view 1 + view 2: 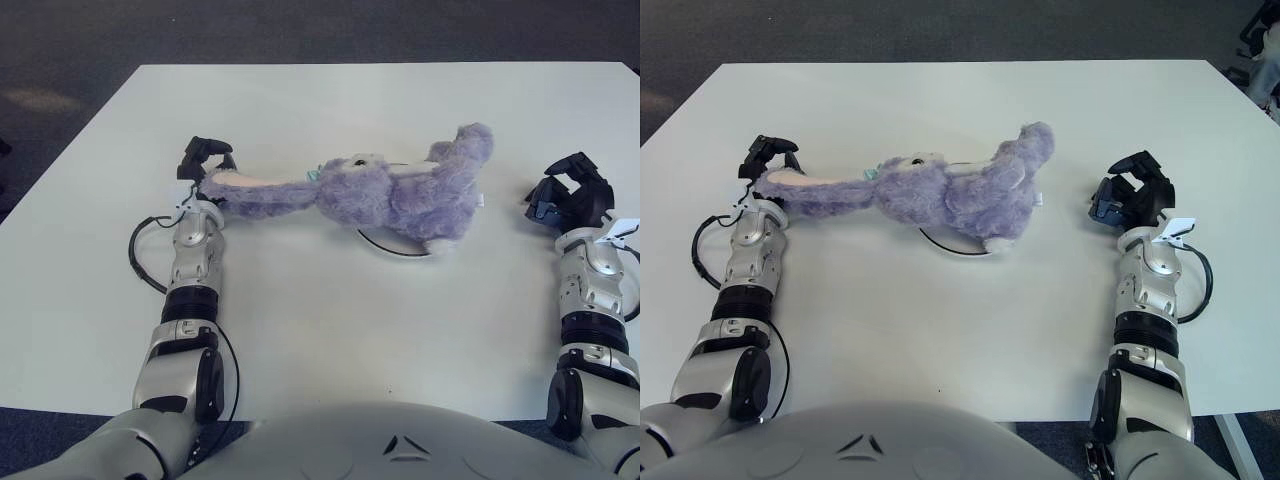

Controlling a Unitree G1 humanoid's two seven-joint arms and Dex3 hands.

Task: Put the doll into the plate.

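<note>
Between the two hands spreads a white rectangular table [330,330], and on it, reaching from the left hand toward the right one, lies a fuzzy purple plush rabbit doll [395,190]. Its body covers most of a round white plate [392,249], whose rim peeks out on the near side. One long pink-lined ear stretches away from the plate to the left hand [205,160], whose black fingers curve loosely beyond the ear's tip, not gripping it. Well to the doll's right, the right hand [1130,195] shows with fingers loosely curved, holding nothing.
</note>
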